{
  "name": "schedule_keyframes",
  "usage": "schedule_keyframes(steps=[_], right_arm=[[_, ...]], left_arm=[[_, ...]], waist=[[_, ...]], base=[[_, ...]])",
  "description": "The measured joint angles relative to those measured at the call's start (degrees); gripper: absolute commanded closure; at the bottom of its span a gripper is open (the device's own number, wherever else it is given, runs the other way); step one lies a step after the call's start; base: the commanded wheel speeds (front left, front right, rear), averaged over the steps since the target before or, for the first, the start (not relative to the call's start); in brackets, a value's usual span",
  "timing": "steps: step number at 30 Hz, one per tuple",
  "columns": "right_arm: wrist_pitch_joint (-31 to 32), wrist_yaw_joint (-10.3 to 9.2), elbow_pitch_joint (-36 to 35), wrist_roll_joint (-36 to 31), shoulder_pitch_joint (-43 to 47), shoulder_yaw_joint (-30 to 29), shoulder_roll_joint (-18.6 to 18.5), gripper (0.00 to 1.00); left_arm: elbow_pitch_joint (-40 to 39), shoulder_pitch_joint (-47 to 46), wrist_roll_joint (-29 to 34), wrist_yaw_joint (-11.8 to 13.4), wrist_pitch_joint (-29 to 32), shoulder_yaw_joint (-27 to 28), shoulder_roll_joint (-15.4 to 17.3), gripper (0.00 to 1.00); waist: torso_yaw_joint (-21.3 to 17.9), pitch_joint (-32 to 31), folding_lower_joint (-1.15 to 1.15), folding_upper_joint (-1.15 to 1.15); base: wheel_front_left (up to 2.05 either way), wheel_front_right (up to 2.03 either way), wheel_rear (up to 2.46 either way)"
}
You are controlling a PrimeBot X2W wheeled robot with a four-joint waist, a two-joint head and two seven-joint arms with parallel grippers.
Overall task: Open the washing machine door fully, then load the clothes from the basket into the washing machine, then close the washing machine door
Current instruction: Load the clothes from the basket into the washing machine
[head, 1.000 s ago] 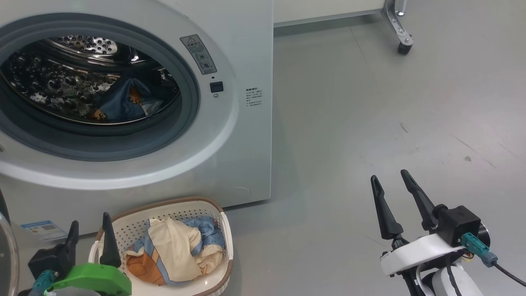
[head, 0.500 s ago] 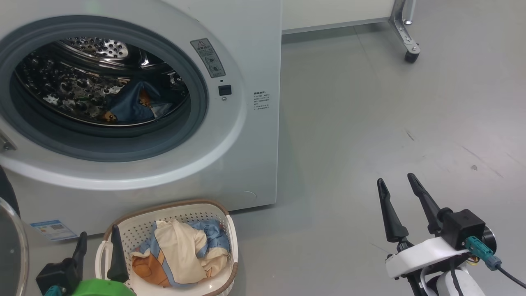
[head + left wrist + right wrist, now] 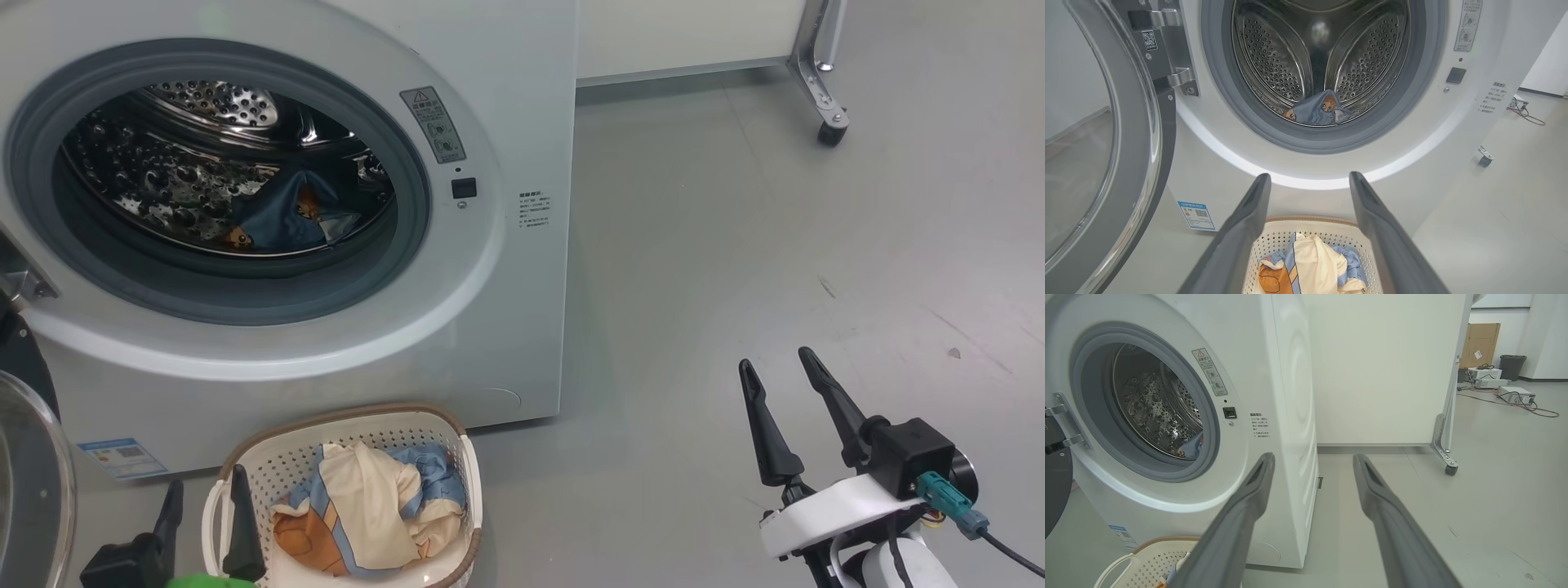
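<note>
Bearing blue QR label (image 3: pixel 1196 215) low on washing machine (image 3: pixel 1412 163); text unreadable.

Bright even light; soft shadow on floor (image 3: pixel 694 327); glints inside washing machine (image 3: pixel 1274 61) (wrist views bend at edges).

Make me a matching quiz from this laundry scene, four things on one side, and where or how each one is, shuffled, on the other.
1 washing machine door
2 basket
3 blue garment
4 right gripper

A inside the drum
B open, over bare floor
C swung wide open
D on the floor before the washer, holding clothes

Pairs: 1-C, 2-D, 3-A, 4-B
</note>
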Motion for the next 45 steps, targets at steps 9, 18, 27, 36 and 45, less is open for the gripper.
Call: schedule_keyframes(steps=[9, 18, 27, 36, 45], right_arm=[[0.0, 0.0, 0.0, 0.0, 0.01, 1.49, 0.02, 0.0], [0.0, 0.0, -0.91, 0.0, 0.01, 1.65, -0.03, 0.0], [0.0, 0.0, -2.31, -0.01, -0.41, 1.64, 0.0, 0.0], [0.0, 0.0, -3.86, -0.01, -5.27, 2.09, 0.27, 0.0], [-0.01, 0.0, -4.21, -0.01, -8.36, 2.0, 0.51, 0.0]], left_arm=[[-1.09, 2.15, -0.24, 1.45, 0.0, -0.62, 0.04, 0.0], [-0.31, 2.81, -1.21, 1.75, 0.0, -2.78, 0.1, 0.0], [3.64, -0.49, -4.31, 1.75, 1.97, -4.49, 0.12, 0.0], [8.1, -7.46, -7.72, 1.9, 4.83, -2.34, 0.1, 0.0], [12.92, -14.59, -8.39, 2.02, 7.75, -1.31, 1.11, 0.0]], waist=[[-0.5, 0.09, 0.0, 0.0], [-2.07, 2.53, 0.0, 0.0], [-3.73, 8.13, 0.0, 0.0], [-6.27, 14.85, 0.0, 0.0], [-9.77, 21.08, 0.0, 0.0]], base=[[0.0, 0.0, 0.0], [0.0, 0.0, 0.0], [0.0, 0.0, 0.0], [0.0, 0.0, 0.0], [0.0, 0.0, 0.0]])
